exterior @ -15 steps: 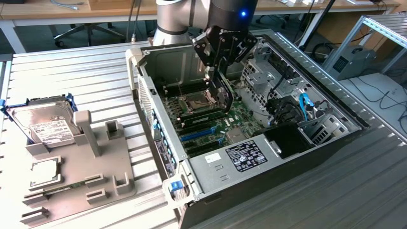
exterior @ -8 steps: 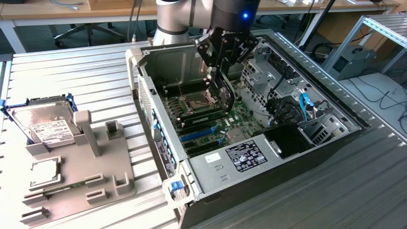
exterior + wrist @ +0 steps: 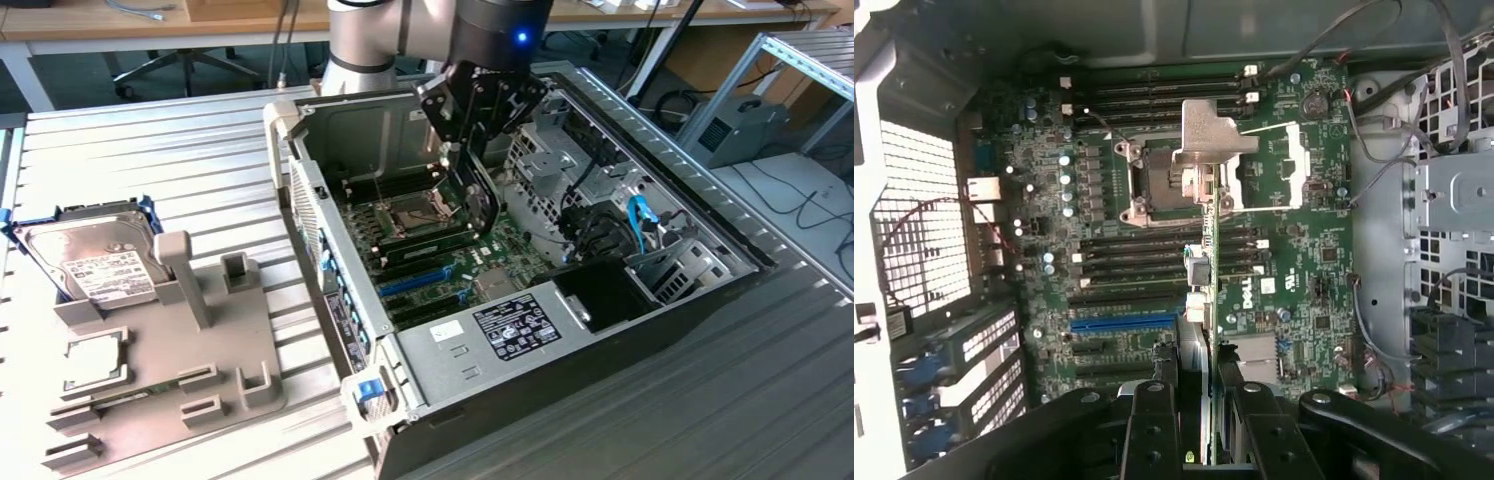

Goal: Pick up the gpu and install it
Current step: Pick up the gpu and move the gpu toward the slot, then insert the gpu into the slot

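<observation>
A ribbed metal table (image 3: pixel 160 150) carried everything. On it lay the computer case (image 3: pixel 300 190) on its side, with the side panel off, so the inside was open to above. The robot arm (image 3: pixel 360 40) reached down over the case from its far side.

Beside the case, toward the exterior view's left, a grey fixture tray (image 3: pixel 247 355) rested on the table. Inside the case, the green motherboard (image 3: pixel 514 245) covered the floor, and the power supply (image 3: pixel 514 325) with its black label sat at the near end of the case.

The silver hard drive (image 3: pixel 94 260) with a white label leaned in the far corner of the tray, well apart from the case.

The gripper (image 3: pixel 467 150) hung inside the open top of the case, above the motherboard. Its two black fingers (image 3: pixel 1154 415) were clamped on the gpu (image 3: pixel 478 205) – one on each flat face. The card stood on its edge, long side pointing down into the case, well clear above the board. In the wrist view the card showed as a thin edge (image 3: pixel 1204 240), and its silver metal bracket (image 3: pixel 1209 140) lay over the CPU socket (image 3: pixel 1154 185) of the case's board. A blue expansion slot (image 3: pixel 1122 323) lay on the board just beside the card's line.

The small square processor chip (image 3: pixel 94 362) sat on the tray, also away from the case.
</observation>
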Robot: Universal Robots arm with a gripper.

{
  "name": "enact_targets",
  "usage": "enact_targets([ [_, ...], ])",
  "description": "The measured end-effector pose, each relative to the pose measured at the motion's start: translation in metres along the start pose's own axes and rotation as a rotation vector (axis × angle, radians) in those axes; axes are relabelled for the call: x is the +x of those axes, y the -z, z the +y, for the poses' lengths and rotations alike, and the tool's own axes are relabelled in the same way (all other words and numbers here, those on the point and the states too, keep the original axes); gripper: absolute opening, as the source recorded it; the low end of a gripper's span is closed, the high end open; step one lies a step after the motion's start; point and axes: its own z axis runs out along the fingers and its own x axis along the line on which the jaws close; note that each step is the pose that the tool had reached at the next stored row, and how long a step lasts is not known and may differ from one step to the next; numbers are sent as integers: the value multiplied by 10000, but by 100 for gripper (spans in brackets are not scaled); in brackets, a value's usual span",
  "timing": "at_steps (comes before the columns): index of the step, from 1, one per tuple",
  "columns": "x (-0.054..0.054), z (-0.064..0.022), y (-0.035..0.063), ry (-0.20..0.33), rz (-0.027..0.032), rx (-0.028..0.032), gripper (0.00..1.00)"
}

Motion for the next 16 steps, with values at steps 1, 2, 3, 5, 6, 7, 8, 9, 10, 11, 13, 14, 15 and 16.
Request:
enact_targets([
  [1,-12,1,-6,0,0,0,26],
  [2,-24,3,-11,0,0,0,26],
  [3,-36,4,-17,0,0,1,26],
  [5,-61,8,-30,0,0,0,26],
  [6,-93,13,-43,-1,1,2,26],
  [7,-144,20,-67,0,1,0,26],
  [8,-177,24,-82,0,1,3,26],
  [9,-201,26,-97,-1,1,1,26],
  [10,-226,28,-106,0,1,2,26],
  [11,-232,28,-109,-1,1,1,26],
  [13,-232,28,-109,0,1,1,26],
  [14,-233,28,-109,0,1,1,26],
  [15,-233,28,-109,239,-3,-5,26],
  [16,-233,28,-109,485,-7,-13,26],
])
